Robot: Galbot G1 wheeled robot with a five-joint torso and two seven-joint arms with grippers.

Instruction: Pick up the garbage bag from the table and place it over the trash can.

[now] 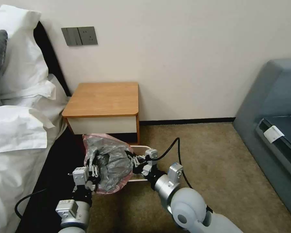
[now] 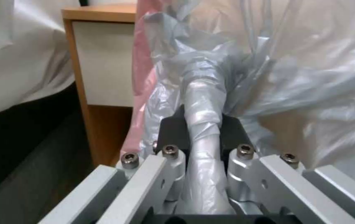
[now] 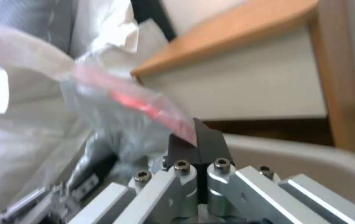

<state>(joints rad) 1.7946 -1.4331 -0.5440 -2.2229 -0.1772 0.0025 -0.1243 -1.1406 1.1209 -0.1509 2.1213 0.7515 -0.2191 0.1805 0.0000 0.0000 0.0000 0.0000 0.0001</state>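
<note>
Both silver robot arms sit low in the head view, w/ the bag stretched between them. Left gripper is clamped on a twisted, bunched fold of the thin crinkly grey translucent garbage bag; in the left wrist view the fold runs between its black pads. Right gripper is pinched on the bag's pink-tinted edge, its black fingertips tight together on the film. Bag hangs open-ish and crumpled, off the tabletop, in front of and lower than the small nightstand table w/ orange-brown wood top and white drawer front. Cream-white plastic trash can w/ rounded rolled rim sits under and just behind the bag, on beige carpet. White bed linen lies left of the table.
</note>
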